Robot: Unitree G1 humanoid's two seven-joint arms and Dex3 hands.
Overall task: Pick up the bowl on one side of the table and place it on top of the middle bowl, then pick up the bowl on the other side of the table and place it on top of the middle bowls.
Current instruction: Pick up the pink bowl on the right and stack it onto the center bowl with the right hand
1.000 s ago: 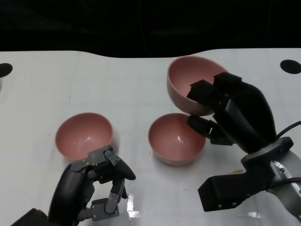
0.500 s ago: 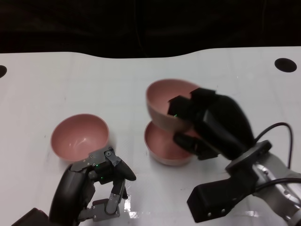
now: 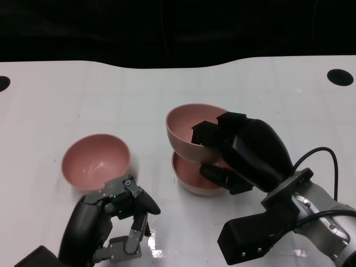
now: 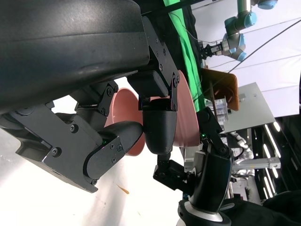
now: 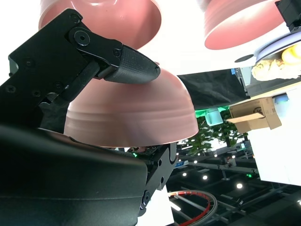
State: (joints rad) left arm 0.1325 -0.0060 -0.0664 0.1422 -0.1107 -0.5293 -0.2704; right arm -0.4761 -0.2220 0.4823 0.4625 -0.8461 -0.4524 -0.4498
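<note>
No readable text, label, brand, number or sign found in any view. Bowls, hands, table surface: unmarked. Cardboard box [image 5: 257, 114] in right wrist view background, at about 3 o'clock: no print legible.
</note>
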